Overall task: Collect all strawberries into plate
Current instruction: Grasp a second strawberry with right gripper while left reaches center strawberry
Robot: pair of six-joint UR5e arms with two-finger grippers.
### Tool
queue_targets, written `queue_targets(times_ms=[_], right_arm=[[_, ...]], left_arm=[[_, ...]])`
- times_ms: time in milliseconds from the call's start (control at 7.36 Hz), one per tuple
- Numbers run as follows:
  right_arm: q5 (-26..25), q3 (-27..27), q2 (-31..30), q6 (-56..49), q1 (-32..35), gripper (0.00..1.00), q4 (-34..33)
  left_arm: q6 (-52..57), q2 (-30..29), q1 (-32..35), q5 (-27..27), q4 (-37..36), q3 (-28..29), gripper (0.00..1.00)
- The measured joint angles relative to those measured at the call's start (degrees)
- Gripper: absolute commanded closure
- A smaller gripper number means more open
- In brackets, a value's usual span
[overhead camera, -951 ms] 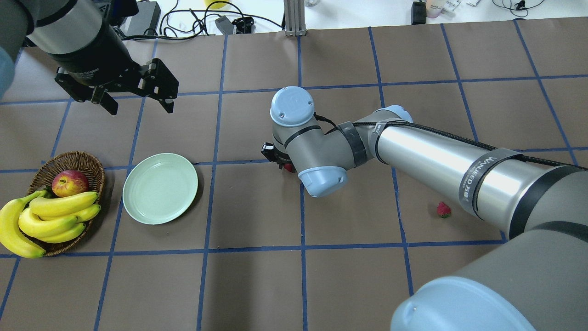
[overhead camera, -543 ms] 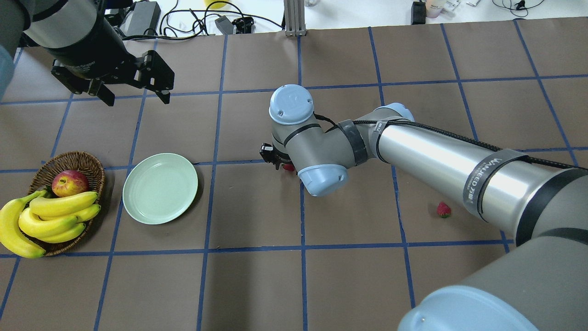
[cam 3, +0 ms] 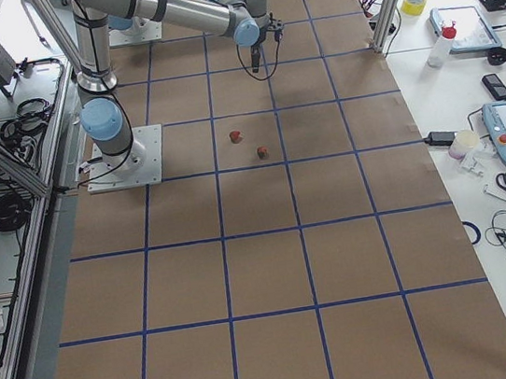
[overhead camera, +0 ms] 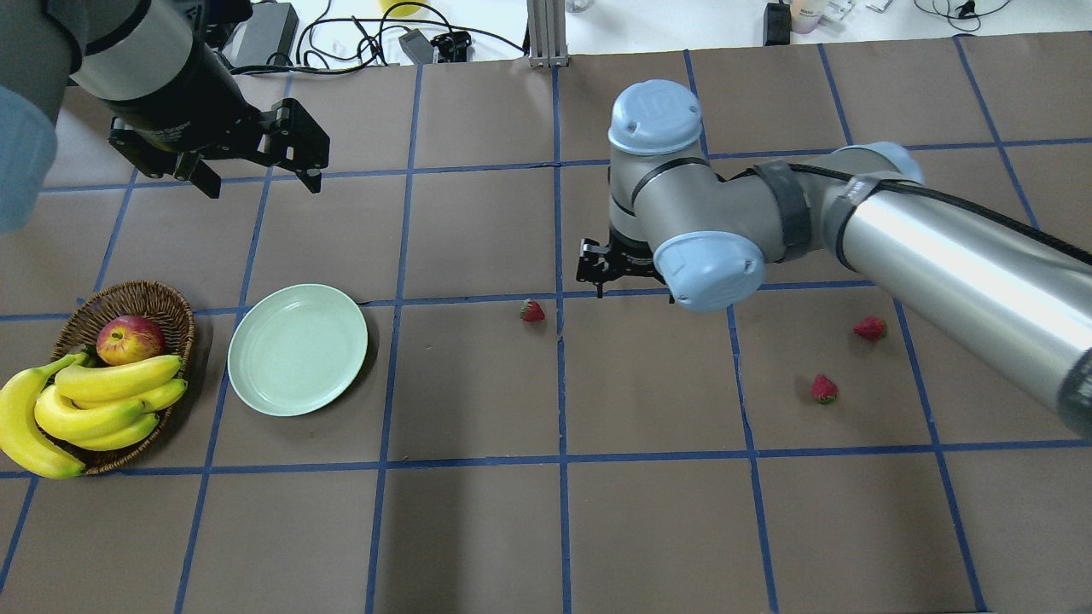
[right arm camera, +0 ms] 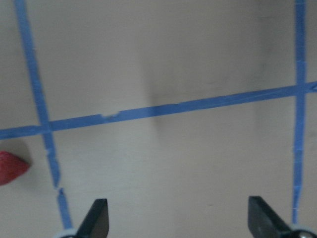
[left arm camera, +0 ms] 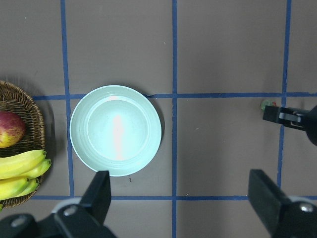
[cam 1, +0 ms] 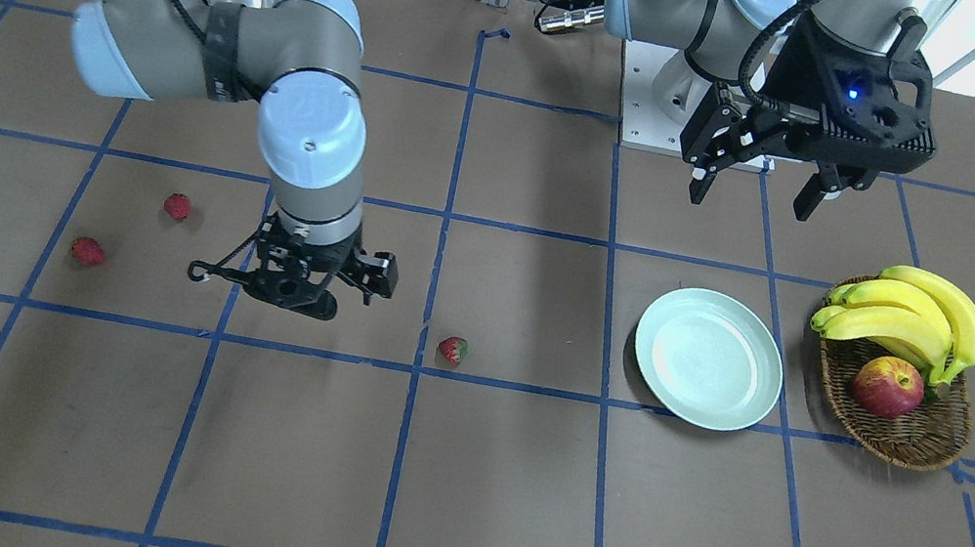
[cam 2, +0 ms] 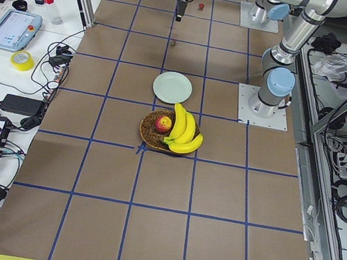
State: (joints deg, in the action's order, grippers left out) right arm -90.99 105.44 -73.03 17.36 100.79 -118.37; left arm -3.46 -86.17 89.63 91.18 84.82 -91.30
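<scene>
Right hand (overhead camera: 607, 266) hangs released and empty, apparently clear of the table (overhead camera: 469, 529), near the first strawberry (overhead camera: 531, 310), which lies on the table well to the right of the plate (overhead camera: 297, 350). The second strawberry (overhead camera: 870, 328) and third strawberry (overhead camera: 823, 389) lie farther right, near each other. The left hand (overhead camera: 260, 183), fingers spread and holding nothing, hovers beyond the plate.

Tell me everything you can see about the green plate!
The plate is round, shallow and pale mint green, smooth and glossy, with a low raised rim. It lies flat and right side up on the brown table, with nothing in it. It sits beside the wicker basket, a small gap between them. Nothing touches it but the table.
</scene>
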Motion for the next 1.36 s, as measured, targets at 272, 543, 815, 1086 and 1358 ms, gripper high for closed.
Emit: queue_targets(times_ms=[272, 543, 815, 1086, 1358], right_arm=[[-1.5, 10.0, -5.3, -13.5, -9.9, 0.00, -4.4], [-1.7, 17.6, -7.6, -24.1, -17.5, 0.01, -10.0], [-1.6, 22.2, -8.0, -33.5, -23.5, 0.28, -12.0], [-1.4, 25.4, -8.1, -36.5, -25.4, 0.73, -13.0], [-1.6, 25.9, -8.2, -36.5, -25.6, 0.85, -13.3]], left_arm=[[-10.6, -1.4, 0.4, -2.1, -0.5, -0.9, 0.00], [-21.0, -4.7, 2.3, -4.4, -6.8, -2.9, 0.00], [-37.3, -12.0, 7.7, -4.7, -15.4, -4.1, 0.00], [-48.6, -20.6, 12.6, -4.5, -24.1, -4.4, 0.00], [-54.8, -28.3, 15.4, -4.1, -30.2, -4.4, 0.03]])
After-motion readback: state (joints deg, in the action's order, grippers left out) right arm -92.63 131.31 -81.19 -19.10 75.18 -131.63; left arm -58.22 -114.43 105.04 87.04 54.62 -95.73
